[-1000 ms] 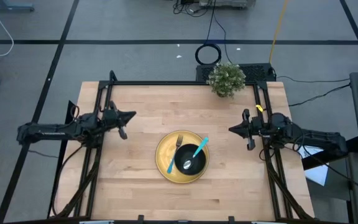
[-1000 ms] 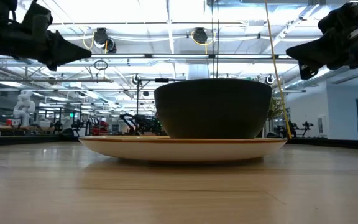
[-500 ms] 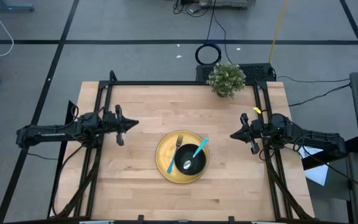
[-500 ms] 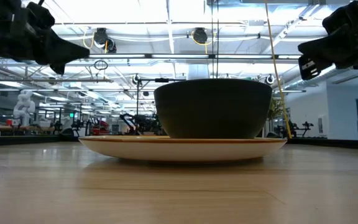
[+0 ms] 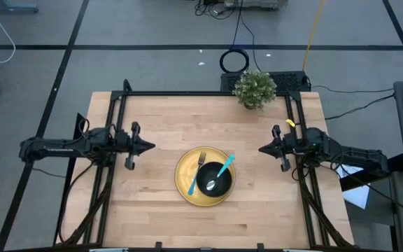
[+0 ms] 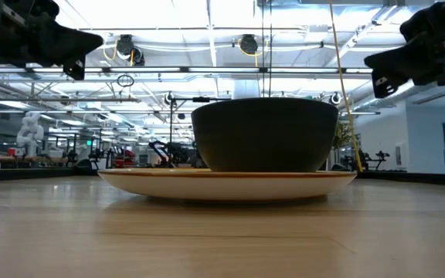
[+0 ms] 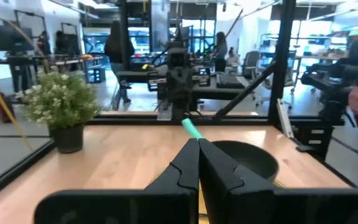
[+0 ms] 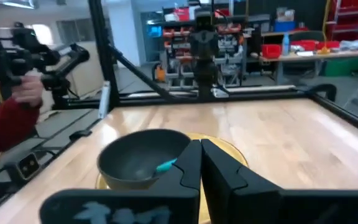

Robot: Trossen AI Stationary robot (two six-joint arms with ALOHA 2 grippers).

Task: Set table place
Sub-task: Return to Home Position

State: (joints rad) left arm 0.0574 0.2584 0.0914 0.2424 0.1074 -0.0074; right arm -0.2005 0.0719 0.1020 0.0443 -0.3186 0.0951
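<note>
A round yellow plate (image 5: 187, 190) lies flat on the wooden table (image 5: 166, 119), near its middle. A black bowl (image 5: 214, 180) stands on the plate, with a teal utensil (image 5: 225, 165) leaning in it. A fork (image 5: 201, 165) lies on the plate beside the bowl. In the low view the bowl (image 6: 265, 133) stands on the plate (image 6: 227, 182). My left gripper (image 5: 150, 146) is shut and empty above the table, left of the plate. My right gripper (image 5: 260, 148) is shut and empty, right of the plate. Both point at the plate.
A small potted plant (image 5: 255, 89) stands at the table's far edge, right of centre. Black rails (image 5: 201, 93) frame the table. A person's hand and red sleeve (image 8: 11, 118) show beyond the table in the right wrist view.
My left gripper has turned about its own axis and stayed left of the plate. My right gripper has shifted slightly and also turned a little. The plate, bowl and utensils have not moved.
</note>
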